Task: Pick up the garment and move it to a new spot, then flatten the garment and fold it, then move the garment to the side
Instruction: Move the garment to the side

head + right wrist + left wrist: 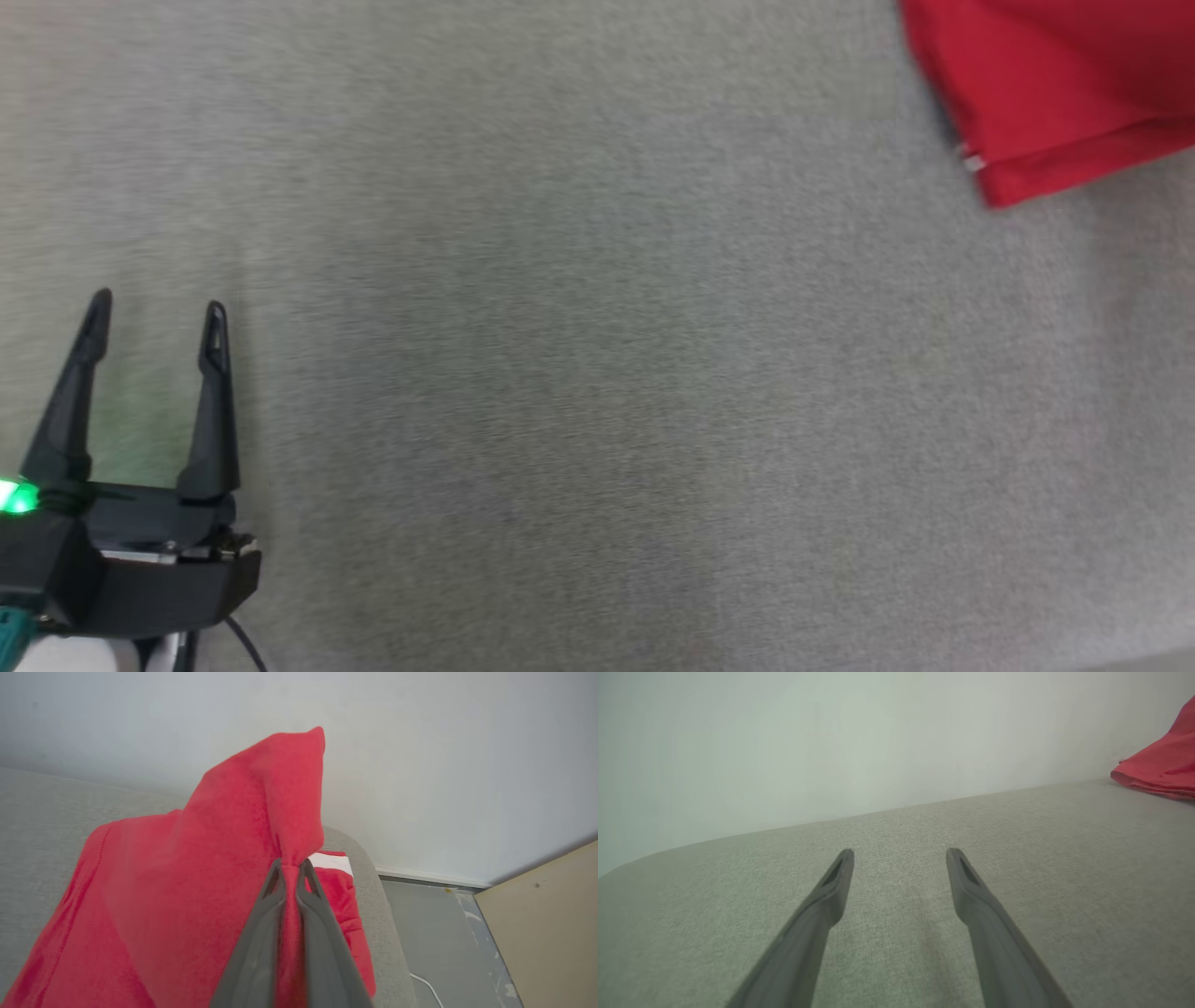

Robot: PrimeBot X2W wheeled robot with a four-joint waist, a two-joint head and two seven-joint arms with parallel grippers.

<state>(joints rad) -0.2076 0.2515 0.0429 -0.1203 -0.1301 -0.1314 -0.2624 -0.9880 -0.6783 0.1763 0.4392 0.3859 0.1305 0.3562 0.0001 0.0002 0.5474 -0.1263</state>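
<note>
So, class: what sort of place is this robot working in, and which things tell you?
Probably an indoor room or lab: a grey fabric-covered surface set against a plain white wall, with grey floor beside it.

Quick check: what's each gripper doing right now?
Left gripper: open, holding nothing.
Right gripper: closed on a pinched fold of the red garment.

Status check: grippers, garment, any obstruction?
Left gripper open, empty, over the grey fabric surface. Right gripper shut on the red garment, pinched fold raised. No obstruction seen.
</note>
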